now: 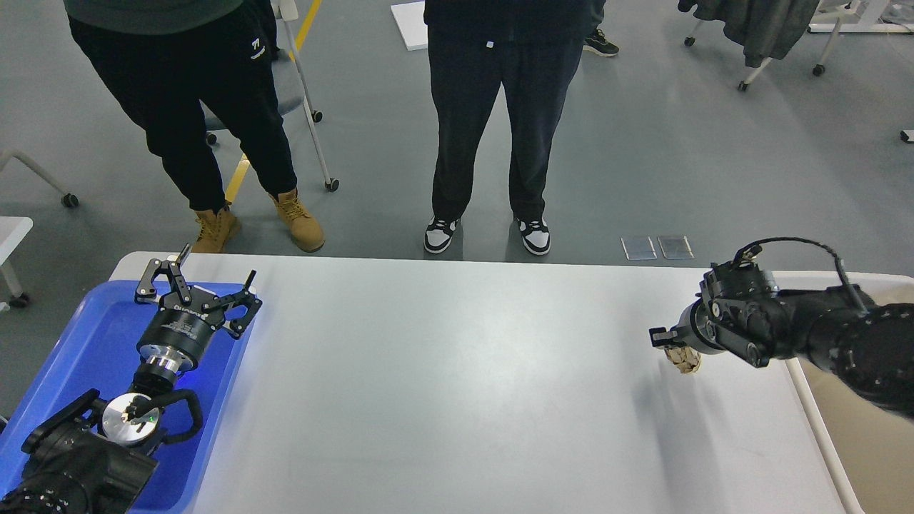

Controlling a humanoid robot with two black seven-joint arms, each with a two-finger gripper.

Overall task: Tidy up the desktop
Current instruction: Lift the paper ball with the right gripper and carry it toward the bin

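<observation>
The desktop point(464, 371) is a wide white-grey tabletop, and its middle shows nothing lying on it. My left gripper point(214, 265) is open and empty, hovering over the far end of the blue tray point(71, 343) at the table's left. My right gripper point(671, 344) reaches in from the right and holds a small crumpled tan object point(684, 360) above the tabletop near the right edge. The object's shadow falls on the table below it. The right gripper's fingers are seen small and end-on, closed around the object.
A beige bin point(857, 435) stands at the table's right side, under my right arm. Two people point(493, 128) stand just beyond the far edge. Rolling chairs and a clothes rack stand on the grey floor behind.
</observation>
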